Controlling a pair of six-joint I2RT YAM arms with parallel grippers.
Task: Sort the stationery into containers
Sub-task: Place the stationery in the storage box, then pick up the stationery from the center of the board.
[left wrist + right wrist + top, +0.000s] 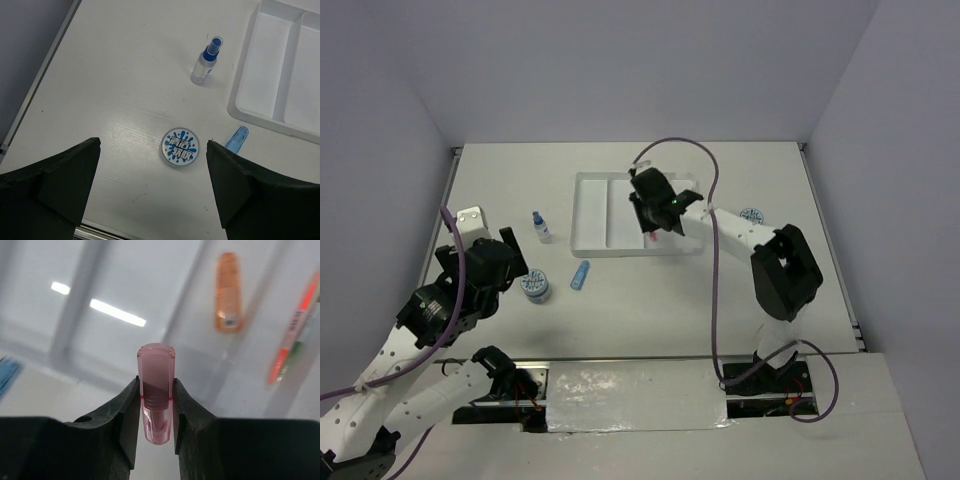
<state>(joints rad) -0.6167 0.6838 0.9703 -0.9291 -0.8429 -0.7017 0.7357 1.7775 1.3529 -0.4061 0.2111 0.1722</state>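
Right jaws pinch a translucent pink plastic stick over the shallow white plastic tray; best lowered beside the short orange stick before release. Left jaws spread.

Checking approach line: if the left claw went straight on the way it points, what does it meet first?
Likely the round patterned disc, lying on the table between the fingers of the open left claw. Depth is unclear; it might touch bare table beside it.
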